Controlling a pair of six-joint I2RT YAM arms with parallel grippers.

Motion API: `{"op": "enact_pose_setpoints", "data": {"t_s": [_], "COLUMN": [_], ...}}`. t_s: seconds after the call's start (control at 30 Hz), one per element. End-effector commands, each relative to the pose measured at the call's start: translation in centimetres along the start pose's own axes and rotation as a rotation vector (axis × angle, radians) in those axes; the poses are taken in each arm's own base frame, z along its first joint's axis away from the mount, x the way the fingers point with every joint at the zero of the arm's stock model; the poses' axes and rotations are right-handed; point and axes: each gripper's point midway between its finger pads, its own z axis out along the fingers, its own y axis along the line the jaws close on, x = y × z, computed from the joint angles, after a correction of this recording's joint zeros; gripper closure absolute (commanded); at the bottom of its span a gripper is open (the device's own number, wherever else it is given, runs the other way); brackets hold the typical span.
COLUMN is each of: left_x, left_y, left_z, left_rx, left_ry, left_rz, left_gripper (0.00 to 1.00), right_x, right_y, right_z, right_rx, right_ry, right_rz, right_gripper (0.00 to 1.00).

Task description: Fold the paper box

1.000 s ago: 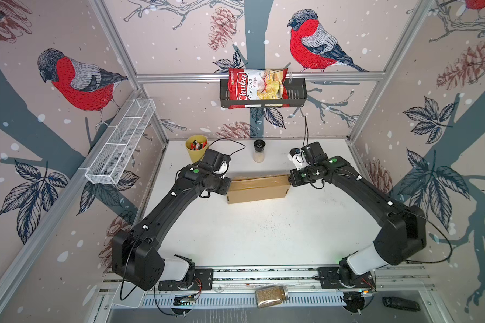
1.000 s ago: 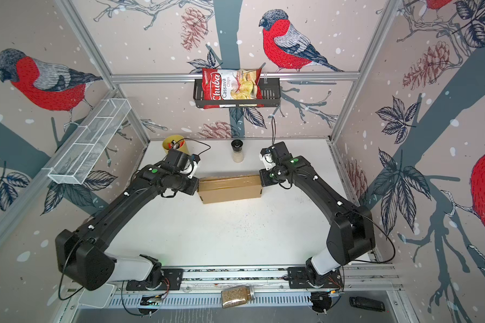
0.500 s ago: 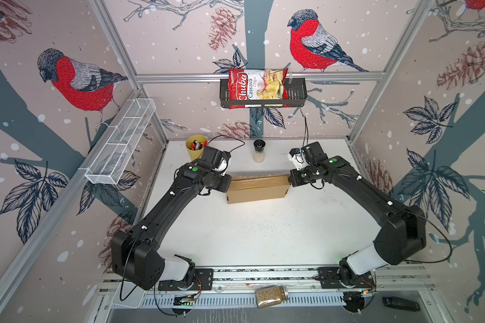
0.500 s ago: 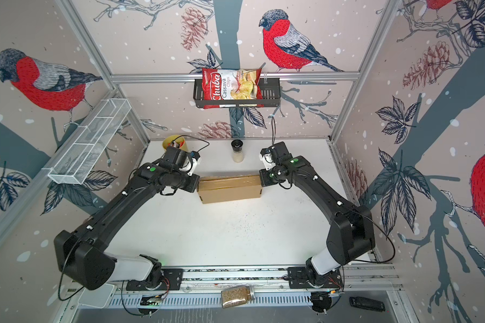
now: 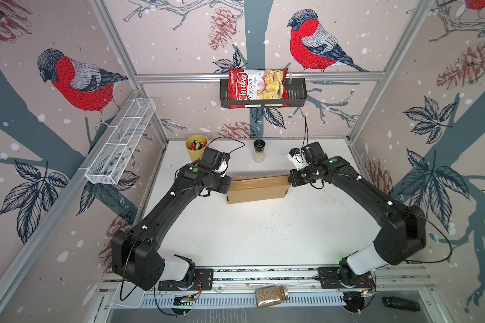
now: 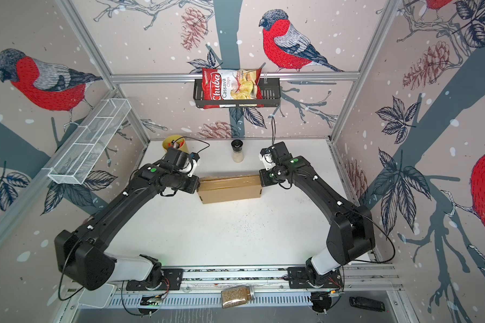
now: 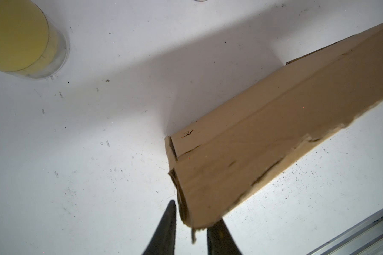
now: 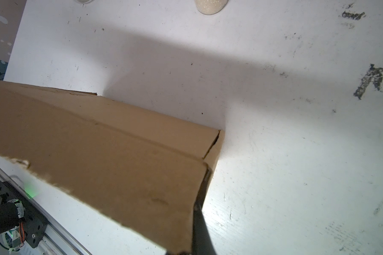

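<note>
Overhead, shows a brown paper box (image 5: 256,188) lying on a white table (image 5: 263,237), spanned between two black pincers, one at each short end. Appears largely folded into a shallow closed shape, with a crease running along the lid and a ragged long edge on the side trailing back from both pincers toward the arm bases. Meets the left pincer (image 7: 194,217) at one end corner: fingers (image 7: 167,223) slightly spread, straddling that frayed corner, with a thin gap between one finger and the cardboard, so probably not gripping. Meets the right pincer (image 8: 200,194) at the opposite end: pressed together, one finger lying along the end wall, its partner hidden under the lid, apparently nipping that wall's edge. Looks light, thin and fairly stiff across the panels, but ready to bend at the scored creases. Looks dry and not slippery, yet soft and crumpled at the corners. Calls for a hold on a flat wall or flap edge just beside each pincer, close to a crease, rather than on the torn corner. Calls for gentle pressure, to avoid denting or tearing the corrugated board. Risks sliding across the smooth table if pushed from the left pincer's end alone.
</note>
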Motion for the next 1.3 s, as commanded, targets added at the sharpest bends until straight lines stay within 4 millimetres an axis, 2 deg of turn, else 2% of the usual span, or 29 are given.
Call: {"op": "enact_pose_setpoints", "data": {"t_s": [0.0, 0.13, 0.37, 0.57, 0.8, 1.03, 1.27], "left_x": [0.4, 0.6, -0.2, -0.4, 0.2, 0.2, 1.0], "left_y": [0.1, 0.2, -0.4, -0.6, -0.4, 0.1, 0.6], "left_z": [0.4, 0.5, -0.1, 0.0, 0.6, 0.2, 1.1], "left_rx": [0.002, -0.003, 0.026, 0.039, 0.029, 0.0, -0.024], "left_ry": [0.018, 0.025, -0.003, -0.001, 0.019, 0.01, 0.048], "left_rz": [-0.009, -0.006, -0.01, -0.013, -0.021, -0.016, -0.019], "left_gripper": [0.78, 0.78, 0.86, 0.89, 0.9, 0.87, 0.87], "right_x": [2.7, 2.8, 2.8, 2.8, 2.8, 2.9, 2.9], "right_y": [0.0, 0.1, 0.0, 0.1, 0.1, 0.1, 0.0], "right_z": [0.3, 0.3, 0.3, 0.4, 0.4, 0.4, 0.5], "right_rx": [-0.006, -0.006, -0.007, -0.007, -0.009, -0.011, -0.009], "right_ry": [0.112, 0.115, 0.115, 0.117, 0.115, 0.117, 0.118], "right_rz": [0.035, 0.035, 0.035, 0.035, 0.035, 0.036, 0.037], "right_gripper": [0.99, 0.99, 0.99, 0.99, 0.99, 0.99, 1.0]}}
